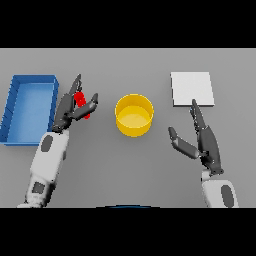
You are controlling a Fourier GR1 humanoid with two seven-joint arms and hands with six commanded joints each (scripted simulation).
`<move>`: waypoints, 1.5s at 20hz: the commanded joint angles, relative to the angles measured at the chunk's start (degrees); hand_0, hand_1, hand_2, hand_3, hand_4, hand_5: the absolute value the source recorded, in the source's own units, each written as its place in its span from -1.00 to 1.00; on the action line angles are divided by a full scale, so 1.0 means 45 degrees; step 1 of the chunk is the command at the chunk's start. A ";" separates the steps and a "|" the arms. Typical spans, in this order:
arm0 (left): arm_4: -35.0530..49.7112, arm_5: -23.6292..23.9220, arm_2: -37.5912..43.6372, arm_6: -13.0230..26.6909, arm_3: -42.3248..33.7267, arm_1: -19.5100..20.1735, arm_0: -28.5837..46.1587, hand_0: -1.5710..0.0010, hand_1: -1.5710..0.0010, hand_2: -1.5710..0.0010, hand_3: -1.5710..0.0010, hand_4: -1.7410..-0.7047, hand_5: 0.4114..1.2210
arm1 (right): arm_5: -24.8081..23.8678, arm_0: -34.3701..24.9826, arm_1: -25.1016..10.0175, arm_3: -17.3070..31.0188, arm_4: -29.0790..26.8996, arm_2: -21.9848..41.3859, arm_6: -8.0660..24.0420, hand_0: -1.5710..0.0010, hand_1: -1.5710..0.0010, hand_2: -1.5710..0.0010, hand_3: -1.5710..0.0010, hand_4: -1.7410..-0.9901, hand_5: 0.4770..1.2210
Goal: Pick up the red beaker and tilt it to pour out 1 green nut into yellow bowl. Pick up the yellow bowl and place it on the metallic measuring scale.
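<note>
We see the red beaker [81, 103] at the left of the grey counter [125, 165], a small bright red shape mostly hidden by the left hand [72, 106]. Only bits of it show between the dark fingers: a red patch near the top, by the upper fingers, and another lower down, beside the thumb. We cannot tell its outline or whether it stands upright or tilted, and we cannot see any nut inside it. The left hand has its fingers on one side of the beaker and its thumb on the other, still open around it.

Just to the right of that hand, apart from it, sits the yellow bowl [134, 115], round, with a low wall and a paler yellow floor. We make out nothing lying in it.

At the upper right lies the metallic measuring scale [192, 89], a flat, pale grey square plate. The right hand [204, 141] is just below it, fingers straight and close together, thumb held out toward the bowl, holding nothing; its longest fingertip reaches the scale's lower edge.

A blue tray [12, 106] with raised walls lies at the far left, beside the left arm.
</note>
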 commanded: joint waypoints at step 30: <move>0.0189 -0.0188 -0.0419 0.0074 -0.0164 0.0674 -0.1680 -0.98 -0.98 -0.98 -0.98 -0.97 0.80 | -0.0322 -0.0102 -0.0101 0.0301 0.0590 0.0064 -0.0552 1.00 1.00 1.00 1.00 0.39 -0.51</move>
